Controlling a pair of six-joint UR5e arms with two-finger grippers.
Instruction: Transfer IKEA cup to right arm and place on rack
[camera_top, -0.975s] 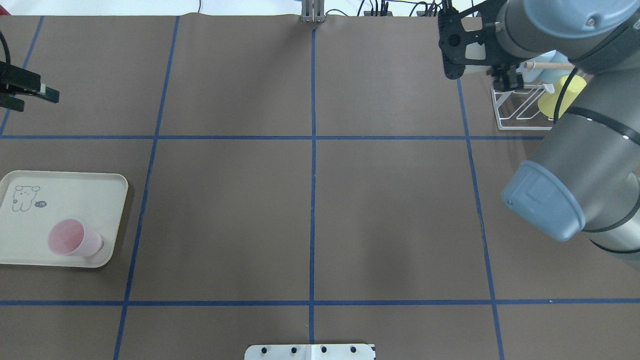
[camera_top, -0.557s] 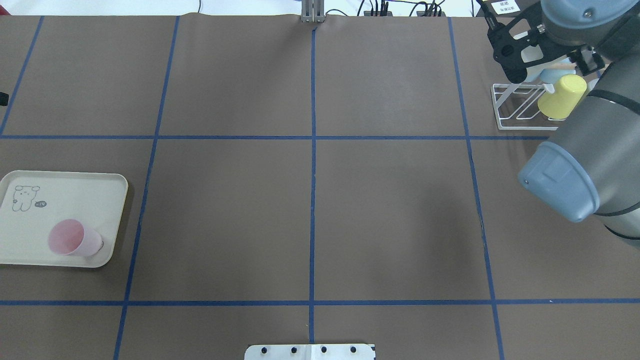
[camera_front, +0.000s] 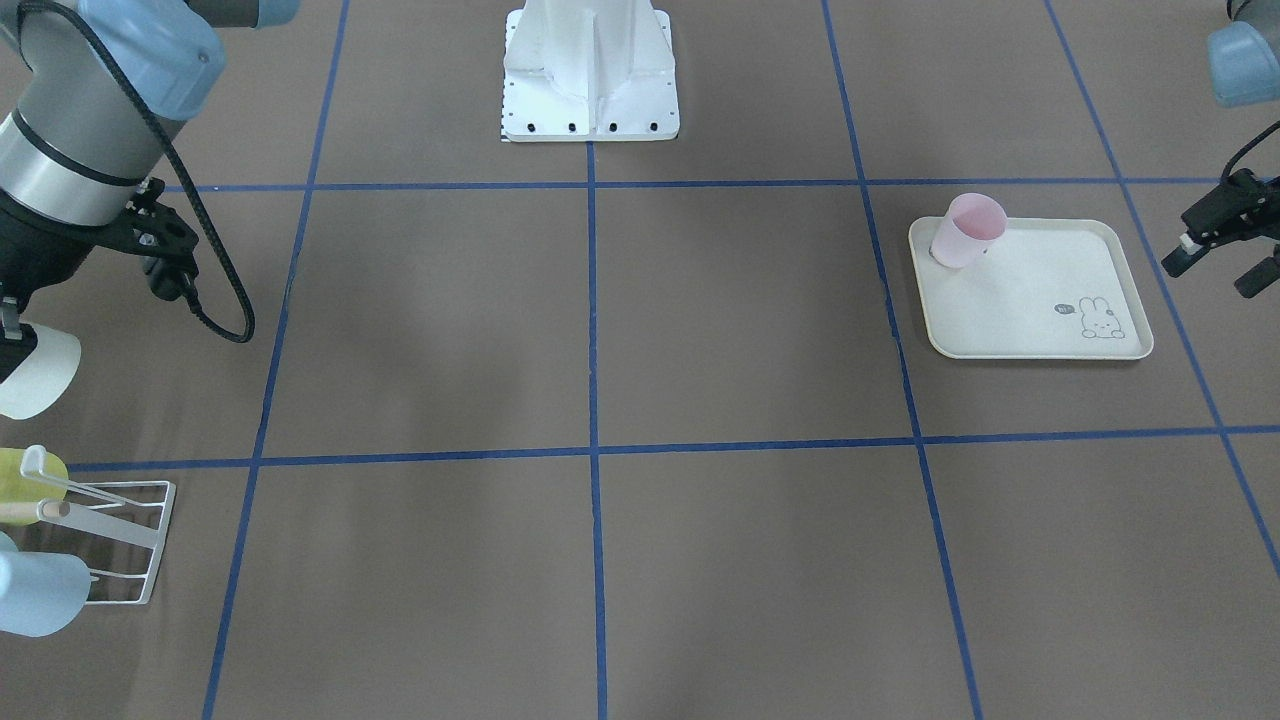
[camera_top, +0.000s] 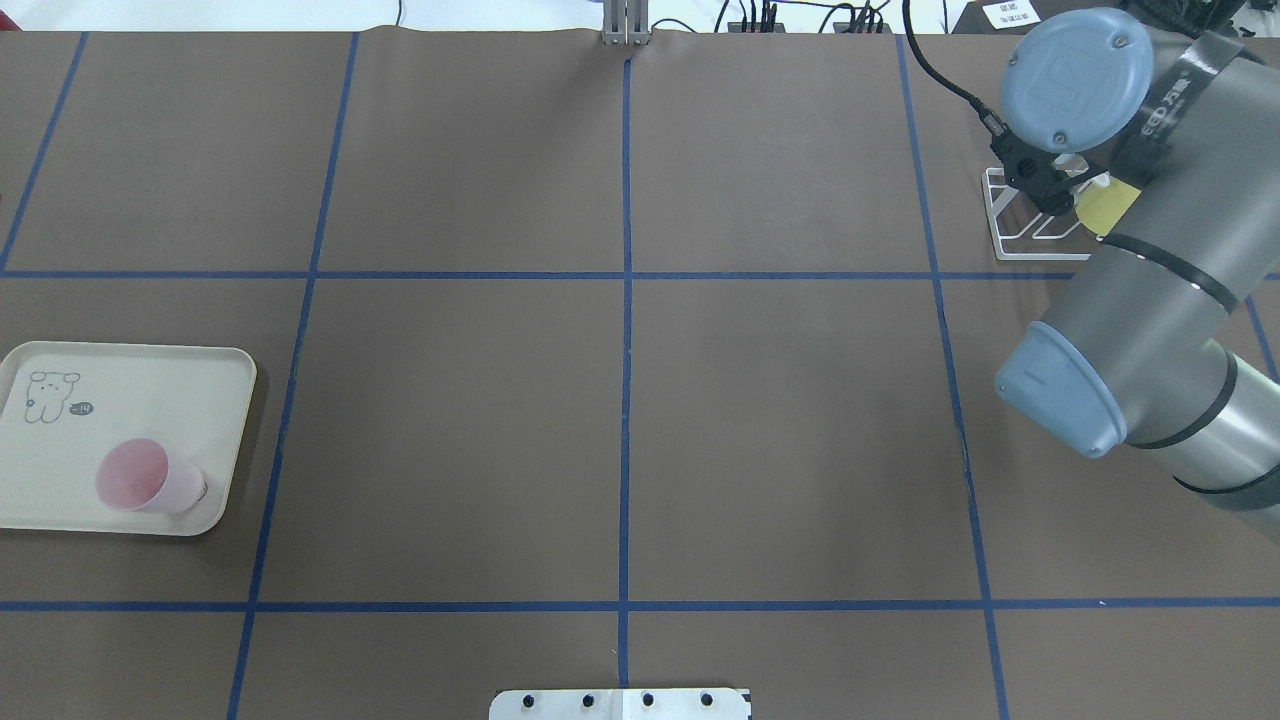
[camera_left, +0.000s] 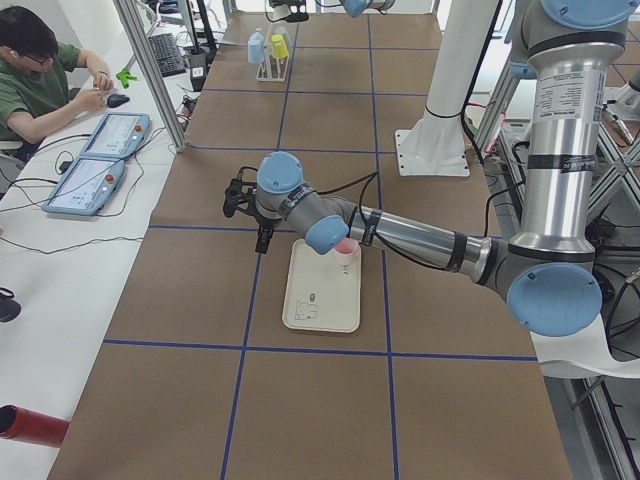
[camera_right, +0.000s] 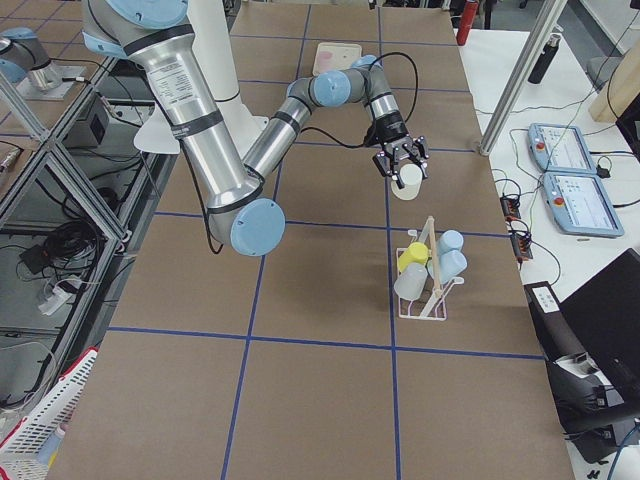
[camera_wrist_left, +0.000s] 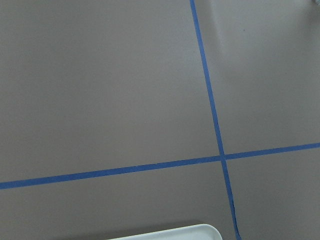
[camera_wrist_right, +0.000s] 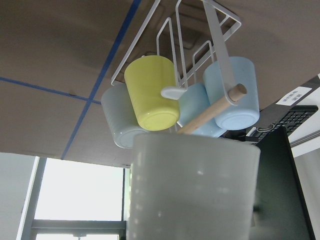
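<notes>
The white cup (camera_right: 408, 182) is nearly at the rack (camera_wrist_right: 218, 50)
The right hand (camera_right: 405, 168) is clamped on the white cup, up off the tabletop (camera_top: 780, 400) — the rack sits just past it, on the far side. The left hand (camera_front: 1210, 272) is way off to the left, fingers (camera_front: 1190, 245) apart, holding nothing.

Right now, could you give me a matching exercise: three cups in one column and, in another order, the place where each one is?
Column one:
1. pink cup
2. white cup
3. yellow cup

Column two:
A. hanging on the rack
B. held in the right gripper
C. on the tray

Pairs: 1-C, 2-B, 3-A.
</notes>
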